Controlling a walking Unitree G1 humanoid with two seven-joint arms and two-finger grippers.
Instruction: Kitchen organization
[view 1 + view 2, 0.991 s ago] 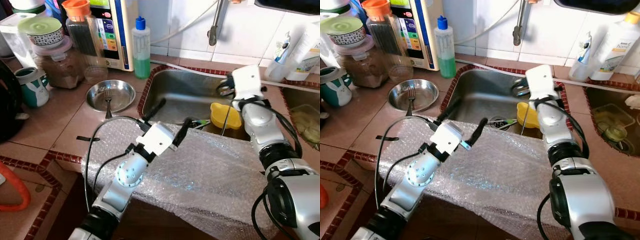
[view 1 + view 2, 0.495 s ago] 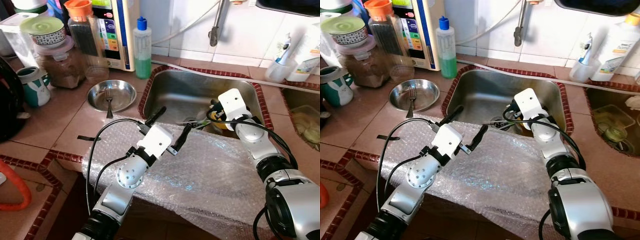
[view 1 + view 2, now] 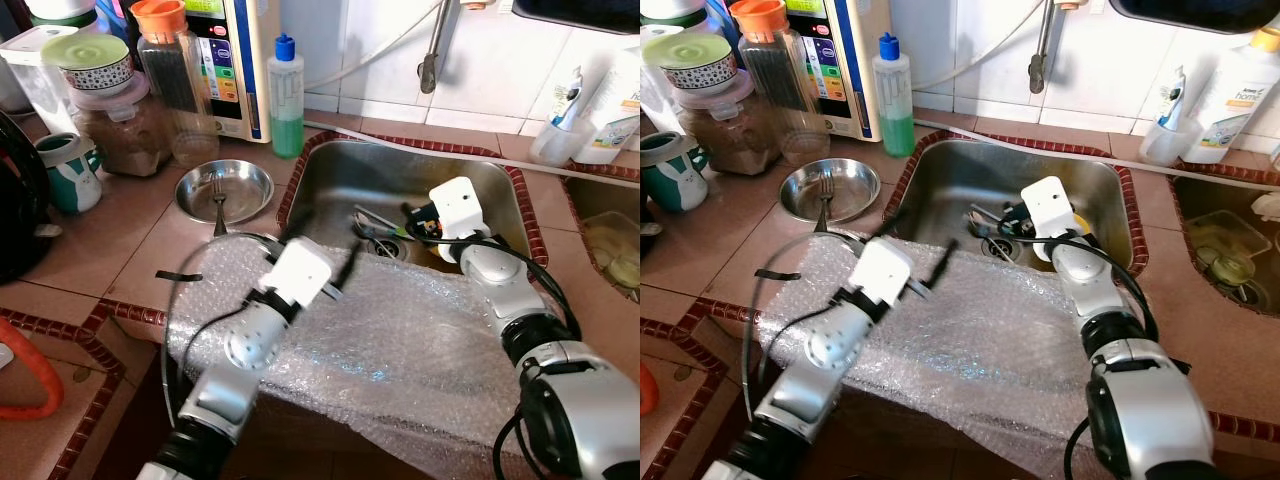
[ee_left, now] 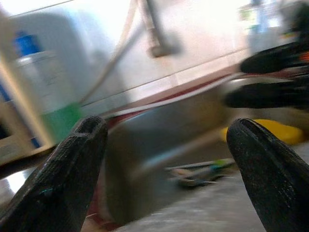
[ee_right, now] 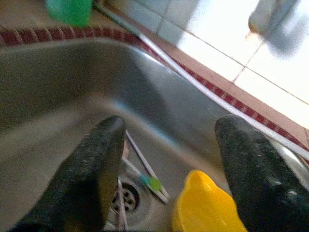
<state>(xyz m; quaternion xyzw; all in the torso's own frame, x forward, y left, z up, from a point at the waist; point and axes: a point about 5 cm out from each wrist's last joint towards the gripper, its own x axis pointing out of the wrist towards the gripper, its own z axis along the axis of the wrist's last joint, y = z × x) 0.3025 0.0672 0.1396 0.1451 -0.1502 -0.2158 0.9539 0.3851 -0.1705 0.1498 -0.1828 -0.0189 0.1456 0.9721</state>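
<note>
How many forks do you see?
1. The fork rests in the steel bowl on the counter, left of the sink. Utensils by the sink drain are too blurry to identify.

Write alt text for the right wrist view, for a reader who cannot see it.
The right tool, its two black fingers spread apart, points down into a steel sink. Beyond it lie a yellow dish and thin utensils beside the drain. A red-tiled rim and white wall tiles run behind.

Head cams down; wrists (close) share sink point(image 3: 400, 180).
</note>
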